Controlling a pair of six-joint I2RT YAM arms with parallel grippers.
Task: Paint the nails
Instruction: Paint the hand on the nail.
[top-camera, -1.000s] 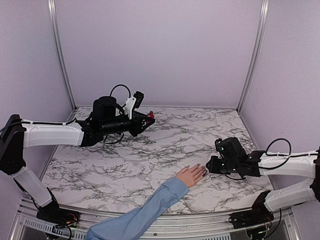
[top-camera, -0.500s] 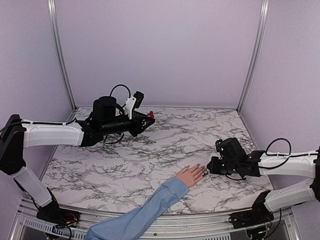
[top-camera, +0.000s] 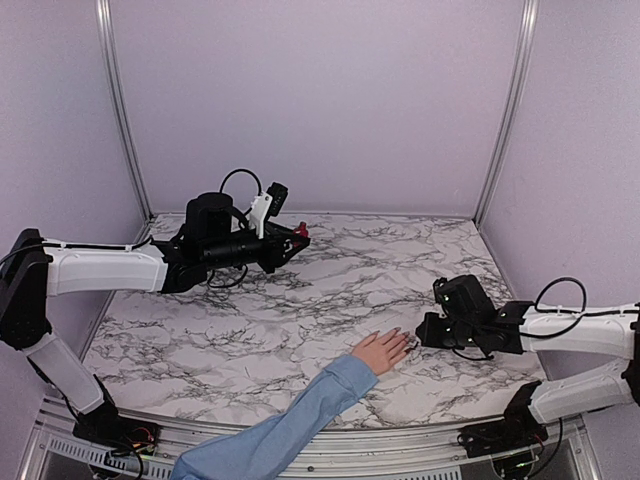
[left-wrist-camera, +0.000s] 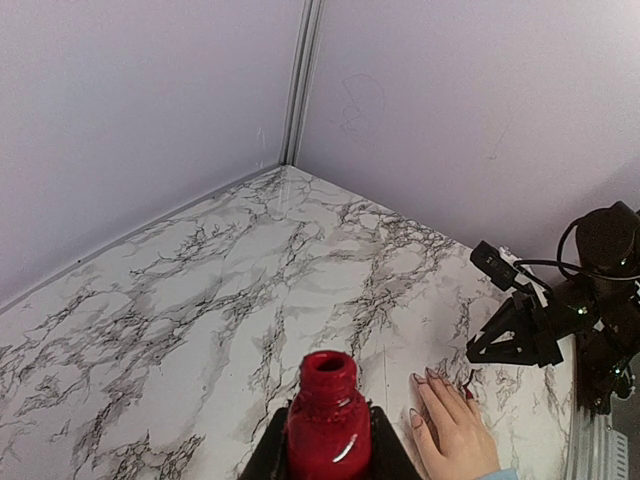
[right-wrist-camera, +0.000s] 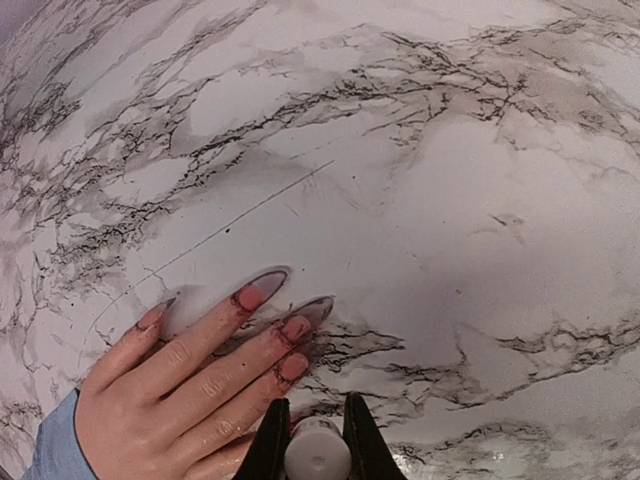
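Nails (right-wrist-camera: 295, 328) lie on the hand (right-wrist-camera: 180, 390) flat beside my right gripper (right-wrist-camera: 315, 438), clamped on the brush cap (right-wrist-camera: 317, 457) (left gripper (left-wrist-camera: 328, 445) pinches the red bottle (left-wrist-camera: 326, 415)); mid-painting, I next need a feather-light stroke.

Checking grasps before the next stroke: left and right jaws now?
left gripper: shut on the red bottle.
right gripper: shut on a white cap, probably the brush.

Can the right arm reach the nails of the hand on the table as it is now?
Probably yes. The right gripper, shut on a white cap, sits just beside the nails, and nothing lies between them.
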